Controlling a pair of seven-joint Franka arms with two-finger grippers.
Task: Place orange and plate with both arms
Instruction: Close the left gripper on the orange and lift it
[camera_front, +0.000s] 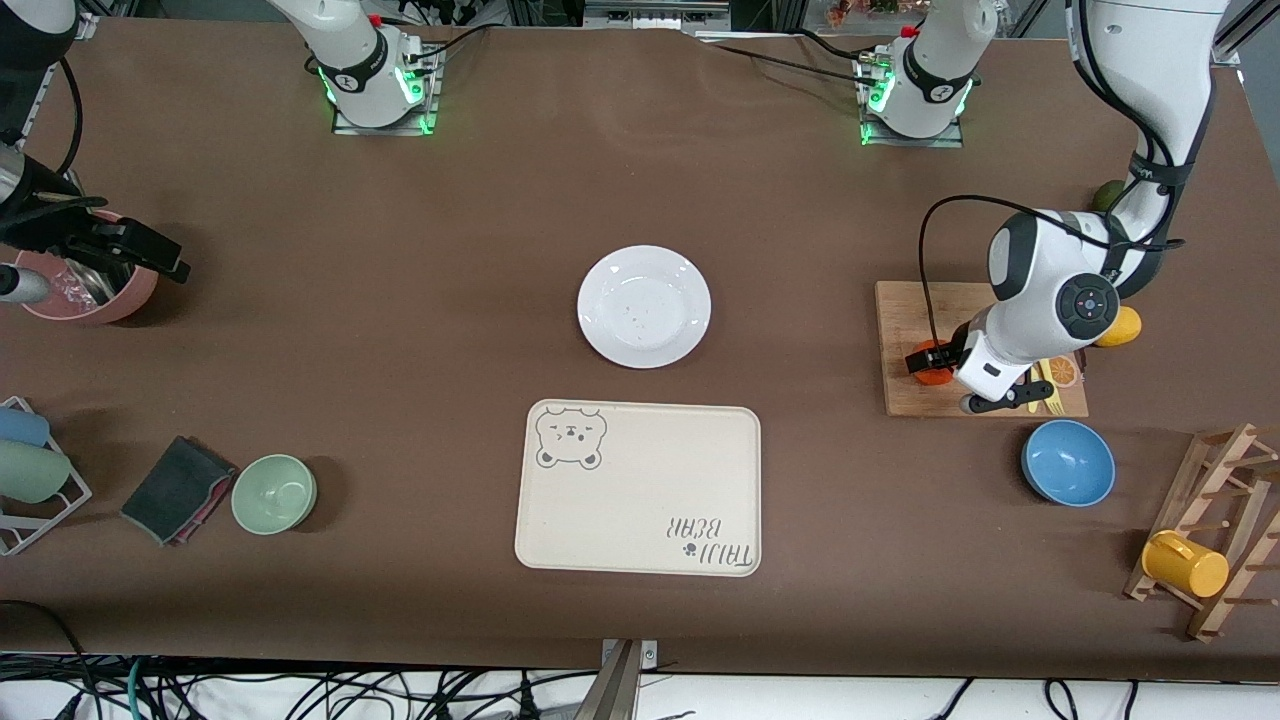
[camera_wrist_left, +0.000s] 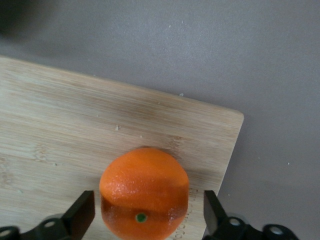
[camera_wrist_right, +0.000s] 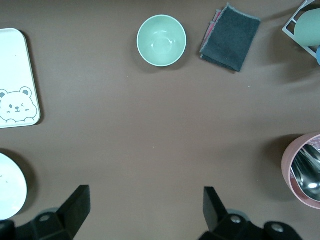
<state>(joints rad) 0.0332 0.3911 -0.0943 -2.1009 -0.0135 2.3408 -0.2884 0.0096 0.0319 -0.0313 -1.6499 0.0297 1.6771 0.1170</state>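
The orange (camera_front: 937, 376) sits on a wooden cutting board (camera_front: 912, 310) at the left arm's end of the table. My left gripper (camera_front: 930, 361) is low over the board, open, with one finger on each side of the orange and a gap on both sides. In the left wrist view the orange (camera_wrist_left: 144, 187) lies between the fingers (camera_wrist_left: 84, 214) near the board's (camera_wrist_left: 75, 125) corner. The white plate (camera_front: 644, 306) lies empty mid-table, and its edge shows in the right wrist view (camera_wrist_right: 7, 189). My right gripper (camera_front: 125, 250) is open and empty, up over the right arm's end.
A cream bear tray (camera_front: 640, 490) lies nearer the camera than the plate. A blue bowl (camera_front: 1068, 462), a lemon (camera_front: 1118, 326) and a rack with a yellow cup (camera_front: 1185, 563) are near the board. A pink utensil pot (camera_front: 95, 298), green bowl (camera_front: 274, 493) and dark cloth (camera_front: 178, 489) are at the right arm's end.
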